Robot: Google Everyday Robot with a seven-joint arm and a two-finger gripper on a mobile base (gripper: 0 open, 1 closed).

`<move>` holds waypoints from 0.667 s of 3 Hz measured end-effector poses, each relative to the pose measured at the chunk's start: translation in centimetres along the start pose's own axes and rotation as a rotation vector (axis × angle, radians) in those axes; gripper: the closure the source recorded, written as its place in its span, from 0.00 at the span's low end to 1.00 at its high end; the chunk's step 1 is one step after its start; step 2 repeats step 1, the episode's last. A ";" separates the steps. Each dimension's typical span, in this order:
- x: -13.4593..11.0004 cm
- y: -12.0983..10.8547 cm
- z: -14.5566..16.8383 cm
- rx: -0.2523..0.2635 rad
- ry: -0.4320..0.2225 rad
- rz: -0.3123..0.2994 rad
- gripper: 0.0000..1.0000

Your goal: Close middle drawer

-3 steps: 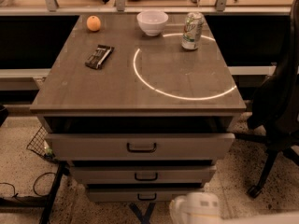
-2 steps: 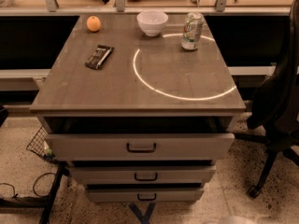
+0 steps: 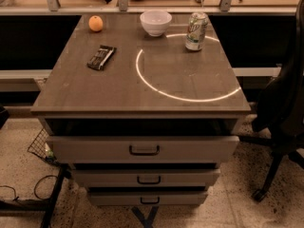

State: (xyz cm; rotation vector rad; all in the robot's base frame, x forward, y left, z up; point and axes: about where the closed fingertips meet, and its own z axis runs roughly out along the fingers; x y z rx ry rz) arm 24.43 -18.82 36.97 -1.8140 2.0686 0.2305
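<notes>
Claw is not seen in this view (outside the frame, so whether it is apart or together cannot be told). Middle drawer (image 3: 104,177) is seen partly pulled out below the counter (image 3: 71,94), between top drawer (image 3: 85,149) and bottom drawer (image 3: 114,198). Risk: it is overhung by the top drawer, so the wrong front could be pushed on a high approach. If pushed away from the handle (image 3: 148,179), the box could be skewed and jammed short of shut.

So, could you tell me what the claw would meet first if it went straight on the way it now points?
That cannot be told: the claw is out of view, so its heading is unknown. The middle drawer shows its front.
</notes>
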 end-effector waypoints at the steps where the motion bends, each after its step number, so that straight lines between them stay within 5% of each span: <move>1: 0.4 2.5 1.1 -0.066 -0.043 0.039 1.00; 2: 0.4 2.5 1.1 -0.066 -0.043 0.039 1.00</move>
